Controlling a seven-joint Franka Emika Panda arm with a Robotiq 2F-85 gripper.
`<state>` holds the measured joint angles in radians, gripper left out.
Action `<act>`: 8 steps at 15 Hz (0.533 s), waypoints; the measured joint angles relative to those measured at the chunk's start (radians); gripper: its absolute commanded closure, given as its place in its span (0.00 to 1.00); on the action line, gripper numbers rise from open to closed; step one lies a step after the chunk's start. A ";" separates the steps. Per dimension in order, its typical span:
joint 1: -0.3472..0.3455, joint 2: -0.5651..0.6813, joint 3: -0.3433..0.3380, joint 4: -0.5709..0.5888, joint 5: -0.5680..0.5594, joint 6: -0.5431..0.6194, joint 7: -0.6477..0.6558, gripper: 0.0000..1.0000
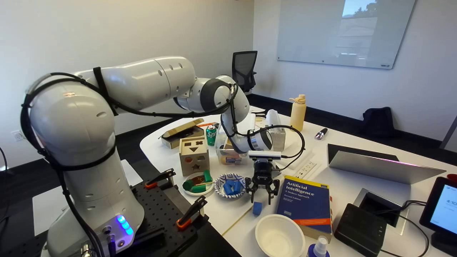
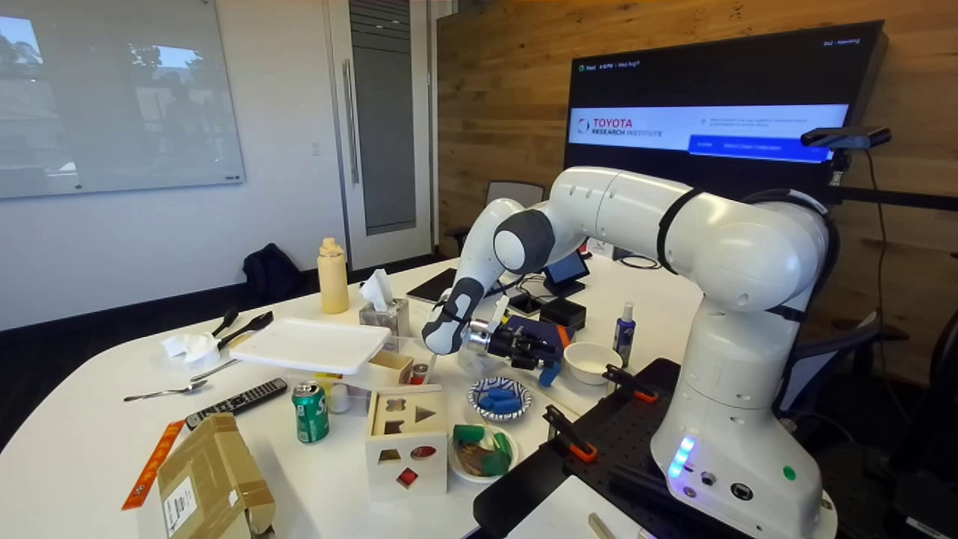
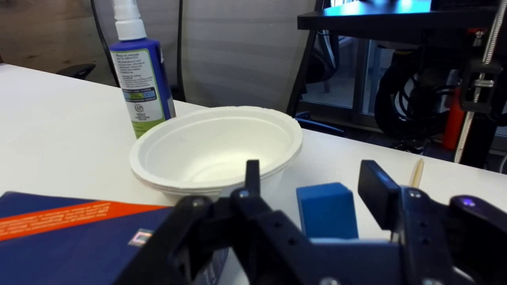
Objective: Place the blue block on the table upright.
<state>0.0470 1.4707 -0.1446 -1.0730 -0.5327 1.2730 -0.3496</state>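
Blue on the worktop (image 3: 59,138); see the block (image 3: 328,213) at the mouth of the wide, unloaded gripper (image 3: 313,174), off-centre toward the wrist view's right; cannot read the long axis, lying or standing; probably calls for opening the gap wider and leaving the block there.

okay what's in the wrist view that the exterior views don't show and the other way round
Only the wrist view: a silver threaded rod and a coil of black cable or hose.

Only the exterior views, both of them: the green soda can, wooden shape-sorter box, pale yellow bottle and patterned bowl.

Shared by all: the white table, lone blue block, open gripper, white bowl, blue book and, cut off in an exterior view, the spray bottle.
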 measured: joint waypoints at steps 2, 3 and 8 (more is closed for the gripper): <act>-0.001 0.000 0.000 0.000 0.000 0.000 0.000 0.00; -0.001 0.001 0.000 0.000 0.000 -0.001 0.000 0.00; -0.008 0.001 0.004 0.000 0.000 -0.001 0.000 0.00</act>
<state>0.0393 1.4719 -0.1404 -1.0730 -0.5327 1.2723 -0.3497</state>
